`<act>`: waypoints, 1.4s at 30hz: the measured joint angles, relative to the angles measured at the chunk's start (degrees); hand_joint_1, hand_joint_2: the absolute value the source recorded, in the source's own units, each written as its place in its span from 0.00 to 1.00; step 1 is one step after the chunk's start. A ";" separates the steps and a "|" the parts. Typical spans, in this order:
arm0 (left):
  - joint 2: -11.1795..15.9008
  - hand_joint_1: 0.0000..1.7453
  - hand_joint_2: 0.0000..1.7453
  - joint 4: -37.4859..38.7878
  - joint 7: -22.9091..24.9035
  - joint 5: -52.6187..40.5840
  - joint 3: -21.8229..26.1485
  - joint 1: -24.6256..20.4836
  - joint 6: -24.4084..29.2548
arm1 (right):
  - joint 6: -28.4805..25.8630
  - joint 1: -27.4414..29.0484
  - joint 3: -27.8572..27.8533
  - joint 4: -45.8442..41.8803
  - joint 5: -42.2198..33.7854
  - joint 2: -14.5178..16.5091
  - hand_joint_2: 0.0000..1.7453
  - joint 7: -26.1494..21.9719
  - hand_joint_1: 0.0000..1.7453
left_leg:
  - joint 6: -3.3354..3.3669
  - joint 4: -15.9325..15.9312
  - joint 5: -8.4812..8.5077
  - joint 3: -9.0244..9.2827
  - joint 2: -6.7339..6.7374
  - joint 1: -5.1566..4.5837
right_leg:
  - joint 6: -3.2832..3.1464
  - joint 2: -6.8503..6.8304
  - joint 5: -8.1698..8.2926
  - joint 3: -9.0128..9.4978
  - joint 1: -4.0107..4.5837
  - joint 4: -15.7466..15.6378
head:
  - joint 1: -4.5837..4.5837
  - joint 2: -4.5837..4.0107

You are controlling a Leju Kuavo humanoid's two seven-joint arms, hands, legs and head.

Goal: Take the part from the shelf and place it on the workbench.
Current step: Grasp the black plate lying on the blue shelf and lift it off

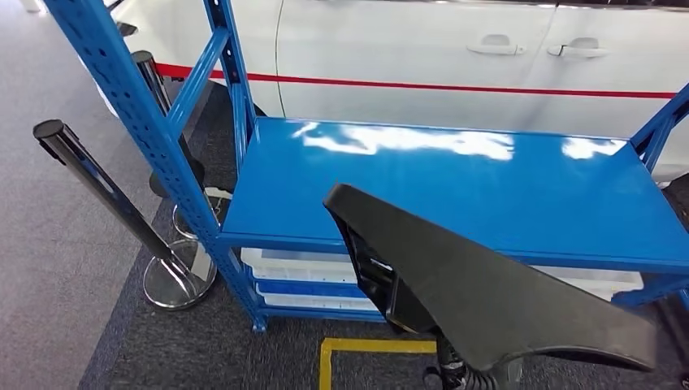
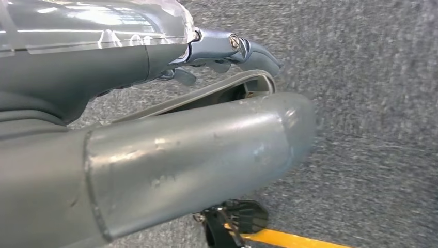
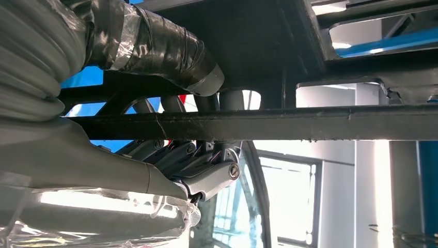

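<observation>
A large black moulded part (image 1: pixel 479 292) hangs tilted in front of the blue shelf (image 1: pixel 455 191), above its front edge, with its pointed end toward the shelf top. In the right wrist view my right hand (image 3: pixel 196 165) grips the part (image 3: pixel 289 124) from below, its fingers wrapped around a dark rib on the underside. My left hand (image 2: pixel 217 77) hangs over grey carpet with its thumb and fingers apart, holding nothing.
A white car (image 1: pixel 422 57) with a red stripe stands right behind the shelf. Two chrome stanchion posts (image 1: pixel 106 195) stand at the left beside the shelf's blue uprights (image 1: pixel 138 114). White trays (image 1: pixel 301 268) lie on the lower shelves. Yellow floor tape (image 1: pixel 366 348) marks the carpet.
</observation>
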 joint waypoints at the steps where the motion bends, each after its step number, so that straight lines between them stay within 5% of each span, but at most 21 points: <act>1: -0.02 0.00 0.00 -0.01 0.00 -0.05 0.00 0.01 0.01 | -0.23 0.25 -0.01 -0.01 0.00 0.00 1.00 -0.22 1.00 | 0.02 0.09 0.51 -0.73 0.08 -0.03 | 0.18 -0.01 -1.97 -0.50 -0.08 3.27 | 0.00 0.00; 3: -0.05 0.00 0.00 0.00 0.00 -0.20 0.00 0.01 0.04 | -0.63 0.88 -0.01 -0.02 -0.17 0.00 1.00 -0.78 1.00 | -0.07 0.30 1.44 -2.20 0.17 -0.11 | 0.21 -0.01 -2.32 0.91 -0.13 5.46 | 0.00 0.00; 5: -0.10 0.00 0.00 0.01 0.00 -0.37 0.00 -0.01 0.10 | -0.65 1.47 -0.02 -0.07 -0.80 0.00 1.00 -1.31 1.00 | -0.28 0.43 2.27 -3.26 0.19 -0.18 | -0.32 -0.01 0.16 6.31 -0.02 -0.22 | -0.01 0.00; 7: -0.26 0.00 0.00 0.00 0.02 -0.56 0.01 -0.02 0.15 | -0.32 2.01 -0.02 -0.21 -1.89 0.00 1.00 -1.83 1.00 | -0.70 0.40 3.06 -3.76 0.17 -0.29 | -1.22 -0.08 0.97 12.16 0.40 -8.37 | -0.03 0.00; 9: -0.39 0.00 0.00 0.00 0.09 -0.71 0.10 -0.06 0.23 | 0.44 2.76 -0.11 -0.31 -3.27 0.00 1.00 -2.43 1.00 | -1.42 0.15 3.92 -3.81 0.22 -0.18 | -1.96 -0.13 0.81 14.19 0.88 -12.05 | -0.02 -0.01; 12: -0.40 0.00 0.00 -0.01 0.17 -0.92 0.26 -0.13 0.30 | 2.78 4.09 -0.69 -0.31 -5.57 0.31 1.00 -3.32 1.00 | -2.47 0.40 3.68 -4.09 0.30 -0.03 | -3.14 -0.13 2.49 13.41 0.73 -13.09 | 0.00 -0.01; 16: -0.33 0.00 0.00 -0.01 0.34 -1.06 0.37 -0.11 0.37 | 7.05 5.76 -2.07 -0.29 -7.55 1.51 1.00 -4.00 1.00 | -2.89 11.56 -5.67 -7.23 0.16 -0.07 | -4.05 0.68 4.77 10.70 0.55 -13.42 | -0.09 -0.01; 18: -0.27 0.00 0.00 -0.01 0.35 -1.07 0.49 -0.15 0.38 | 8.72 6.54 -2.86 -0.28 -7.87 2.13 1.00 -4.02 1.00 | -2.98 15.85 -5.90 -7.25 0.13 -0.06 | -3.89 1.38 5.69 9.11 0.60 -12.89 | -0.09 -0.01; 19: -0.27 0.00 0.00 -0.01 0.35 -1.07 0.56 -0.15 0.38 | 9.23 6.80 -3.20 -0.27 -7.91 2.40 1.00 -4.02 1.00 | -2.92 15.19 -4.47 -5.96 0.04 -0.06 | -3.76 1.82 6.07 8.34 0.60 -12.53 | -0.09 0.00; 21: -0.24 0.00 0.00 -0.02 0.35 -1.08 0.71 -0.16 0.37 | 9.61 7.11 -3.68 -0.27 -7.93 2.82 1.00 -4.03 1.00 | -2.58 8.16 -2.29 -0.67 -1.36 -0.04 | -3.35 2.81 6.65 6.93 0.54 -11.57 | -0.09 0.00; 23: -0.19 0.00 0.00 -0.03 0.33 -1.08 0.85 -0.11 0.36 | 9.70 7.23 -4.02 -0.27 -7.93 3.14 1.00 -4.04 1.00 | -2.25 0.86 -2.70 4.00 -3.43 -0.08 | -2.79 3.84 7.10 5.79 0.60 -10.37 | -0.08 0.00; 24: -0.16 0.00 0.00 -0.03 0.33 -1.08 0.93 -0.10 0.34 | 9.74 7.31 -4.16 -0.27 -7.91 3.26 1.00 -4.04 1.00 | -2.08 -0.71 -3.39 4.85 -3.91 -0.16 | -2.48 4.34 7.34 5.40 0.67 -10.00 | -0.06 0.00; 26: -0.25 0.00 0.00 -0.04 0.34 -1.08 1.10 -0.14 0.36 | 10.09 7.70 -4.48 -0.27 -7.62 3.49 1.00 -4.06 1.00 | -1.57 -1.08 -3.37 4.79 -2.85 -0.17 | -1.83 5.32 7.80 4.99 0.69 -9.68 | -0.07 -0.01; 28: -0.36 0.00 0.00 -0.10 0.43 -1.08 1.24 -0.23 0.45 | 11.07 8.36 -4.81 -0.28 -6.99 3.75 1.00 -4.06 1.00 | -0.70 -1.27 -2.86 4.48 -1.39 0.04 | -1.23 4.07 6.47 4.06 0.68 -7.93 | -0.01 -0.01; 30: -0.40 0.00 0.00 -0.16 0.66 -1.08 1.34 -0.09 0.68 | 12.37 8.95 -5.08 -0.29 -6.34 4.00 1.00 -4.06 1.00 | -0.15 -1.31 -2.43 3.92 0.14 0.07 | -0.60 1.55 2.40 1.56 0.52 -1.99 | 0.07 -0.01; 32: -0.40 0.00 0.00 -0.16 0.90 -1.07 1.48 0.18 0.93 | 13.59 9.61 -5.34 -0.29 -5.99 4.22 1.00 -4.06 1.00 | -0.12 -1.22 -2.21 3.39 1.77 -0.03 | -0.09 0.49 -0.95 -0.87 0.20 4.68 | 0.08 0.00; 34: -0.45 0.00 0.00 -0.16 1.00 -1.02 1.66 0.26 1.07 | 14.63 10.54 -5.75 -0.29 -5.97 4.52 1.00 -4.06 1.00 | -0.23 -1.15 -2.11 3.19 3.27 -0.08 | -0.02 0.04 -0.31 0.25 0.02 4.67 | 0.08 0.00; 38: -0.75 0.00 0.00 -0.16 1.02 -0.95 1.96 0.14 1.15 | 17.29 12.02 -6.88 -0.30 -6.65 5.56 1.00 -4.06 1.00 | -0.80 -1.08 -2.28 3.65 5.70 -0.37 | -1.69 -3.79 4.45 8.65 0.93 -9.12 | 0.06 0.00; 41: -0.93 0.00 0.00 -0.17 1.04 -0.99 2.31 -0.19 1.25 | 19.91 13.02 -8.35 -0.33 -6.61 6.90 1.00 -4.06 1.00 | -1.70 -1.22 -2.34 3.95 7.28 -0.52 | -2.87 -3.31 4.57 8.77 1.40 -10.55 | 0.05 -0.01; 42: -0.99 0.00 0.00 -0.18 1.04 -1.02 2.40 -0.34 1.28 | 20.63 13.37 -8.90 -0.36 -6.31 7.43 1.00 -4.07 1.00 | -2.03 -1.03 -2.60 4.00 6.68 -0.48 | -3.16 -2.75 4.82 8.83 1.23 -10.95 | 0.04 0.00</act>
